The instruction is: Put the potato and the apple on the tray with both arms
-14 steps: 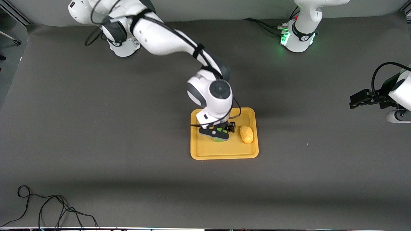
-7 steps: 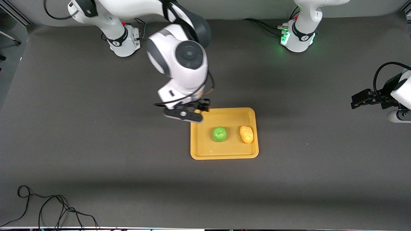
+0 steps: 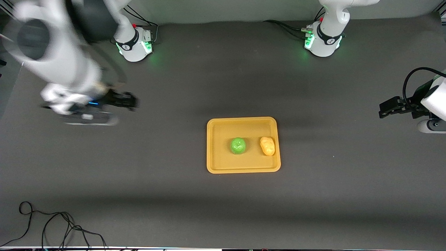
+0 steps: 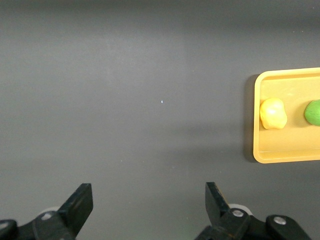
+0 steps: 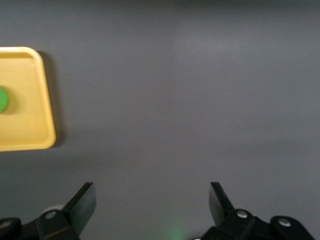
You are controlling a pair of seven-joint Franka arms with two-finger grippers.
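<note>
The yellow-orange tray [image 3: 217, 160] lies at the table's middle. The green apple [image 3: 238, 145] and the yellow potato [image 3: 267, 146] rest on it side by side, the potato toward the left arm's end. My right gripper [image 3: 130, 101] is open and empty over bare table toward the right arm's end, blurred by motion. My left gripper [image 3: 383, 109] is open and empty over the left arm's end of the table, waiting. The left wrist view shows the tray [image 4: 260, 145], the potato [image 4: 273, 113] and the apple [image 4: 313, 112]. The right wrist view shows the tray [image 5: 35, 135] and the apple's edge [image 5: 2, 99].
A black cable [image 3: 52, 226] lies coiled at the table's near edge toward the right arm's end. The two arm bases [image 3: 134, 43] [image 3: 322, 40] stand along the table's edge farthest from the camera, lit green.
My right gripper let go of the apple on the tray, rose, and swung away to the right arm's end of the table. The left arm stayed put.
</note>
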